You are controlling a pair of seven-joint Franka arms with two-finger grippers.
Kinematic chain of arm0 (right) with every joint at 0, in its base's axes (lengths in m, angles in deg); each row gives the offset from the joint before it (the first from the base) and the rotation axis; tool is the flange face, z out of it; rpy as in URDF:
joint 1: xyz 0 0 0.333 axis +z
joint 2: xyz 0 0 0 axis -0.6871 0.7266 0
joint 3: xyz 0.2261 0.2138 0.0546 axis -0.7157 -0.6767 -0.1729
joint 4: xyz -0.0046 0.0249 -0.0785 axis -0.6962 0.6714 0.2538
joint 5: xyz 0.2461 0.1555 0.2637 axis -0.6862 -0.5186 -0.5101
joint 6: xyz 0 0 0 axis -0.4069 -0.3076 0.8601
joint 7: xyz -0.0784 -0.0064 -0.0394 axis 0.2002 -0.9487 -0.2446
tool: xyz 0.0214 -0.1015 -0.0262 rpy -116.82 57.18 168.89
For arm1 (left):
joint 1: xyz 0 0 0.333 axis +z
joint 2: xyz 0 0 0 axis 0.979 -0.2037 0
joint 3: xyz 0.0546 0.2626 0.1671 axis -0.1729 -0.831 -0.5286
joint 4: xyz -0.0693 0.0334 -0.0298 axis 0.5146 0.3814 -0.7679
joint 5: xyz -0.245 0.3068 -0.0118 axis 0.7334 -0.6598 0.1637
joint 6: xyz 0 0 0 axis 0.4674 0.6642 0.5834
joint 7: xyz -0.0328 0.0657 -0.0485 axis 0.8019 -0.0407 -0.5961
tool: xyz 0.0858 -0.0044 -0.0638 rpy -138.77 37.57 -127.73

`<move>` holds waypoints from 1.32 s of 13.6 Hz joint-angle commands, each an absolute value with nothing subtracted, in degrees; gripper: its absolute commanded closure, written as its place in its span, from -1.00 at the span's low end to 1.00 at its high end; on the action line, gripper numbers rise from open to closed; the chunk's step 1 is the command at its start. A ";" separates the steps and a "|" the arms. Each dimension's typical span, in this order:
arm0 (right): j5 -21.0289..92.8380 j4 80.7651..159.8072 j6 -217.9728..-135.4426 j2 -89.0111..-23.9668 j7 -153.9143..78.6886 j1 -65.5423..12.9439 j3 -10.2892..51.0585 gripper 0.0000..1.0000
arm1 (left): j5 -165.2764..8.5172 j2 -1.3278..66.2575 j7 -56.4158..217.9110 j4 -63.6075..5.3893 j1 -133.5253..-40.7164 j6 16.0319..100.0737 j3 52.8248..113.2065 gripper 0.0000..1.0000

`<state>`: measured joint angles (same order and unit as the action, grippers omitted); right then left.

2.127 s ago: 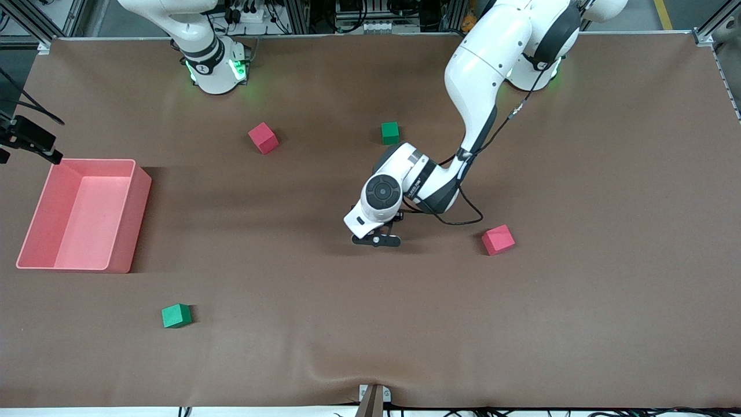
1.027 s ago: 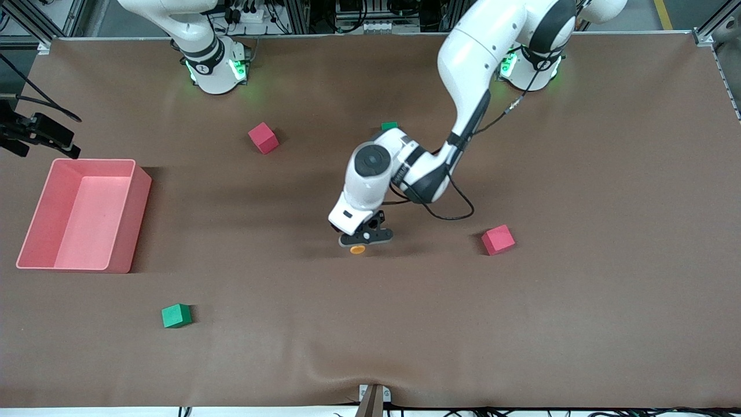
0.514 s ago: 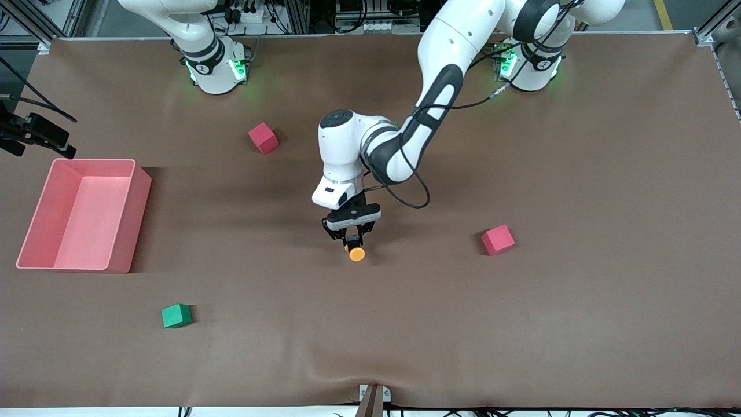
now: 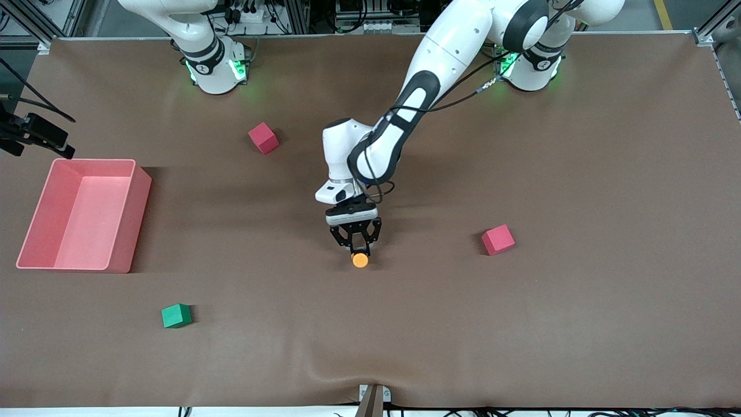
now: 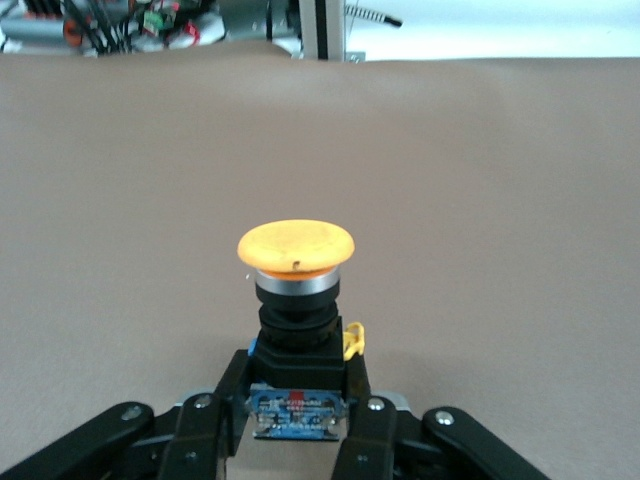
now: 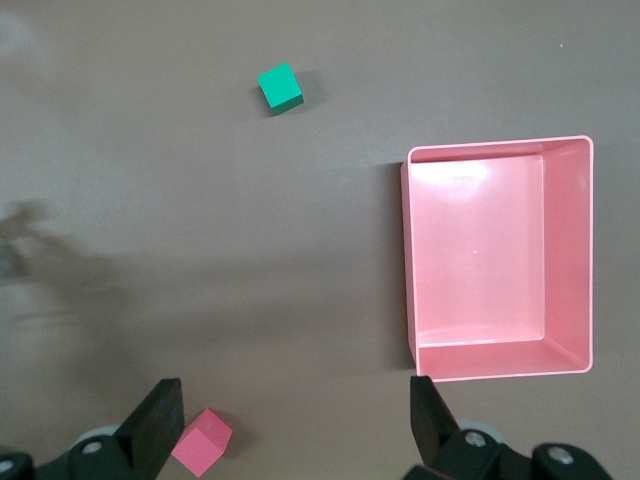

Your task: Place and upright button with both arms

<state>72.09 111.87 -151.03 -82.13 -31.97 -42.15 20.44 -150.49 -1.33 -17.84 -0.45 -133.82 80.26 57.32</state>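
The button (image 4: 360, 260) has a round orange cap and a black body. My left gripper (image 4: 357, 246) is shut on its black body, low over the middle of the table. The gripper is tilted about halfway, so the cap points toward the front camera. In the left wrist view the cap (image 5: 295, 245) stands out past the fingers (image 5: 222, 395), which clamp the body from both sides. I cannot tell whether the button touches the table. My right gripper (image 6: 290, 420) is open and empty, high above the table near the pink bin.
A pink bin (image 4: 136, 174) stands at the right arm's end, also in the right wrist view (image 6: 497, 150). A red cube (image 4: 263, 138) lies near the right arm's base, another (image 4: 498, 240) toward the left arm's end. A green cube (image 4: 176, 315) lies nearer the front camera.
The left arm moved toward the front camera and turned its wrist. The gripper now points at the front camera with the orange cap showing. The arm now hides a green cube.
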 commanded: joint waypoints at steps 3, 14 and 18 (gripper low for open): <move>71.96 111.79 -150.65 -82.77 -31.79 -42.69 20.12 -1.00 | -164.06 -4.30 -26.06 0.38 -134.58 80.99 56.08 1.00; 71.96 111.79 -150.47 -82.77 -31.79 -42.70 20.12 -1.00 | -173.07 -5.90 -41.65 0.20 -134.32 81.34 56.60 0.80; 71.96 111.79 -150.47 -82.77 -31.79 -42.78 20.12 -1.00 | -170.69 -6.51 -41.65 0.03 -134.32 81.34 57.48 0.73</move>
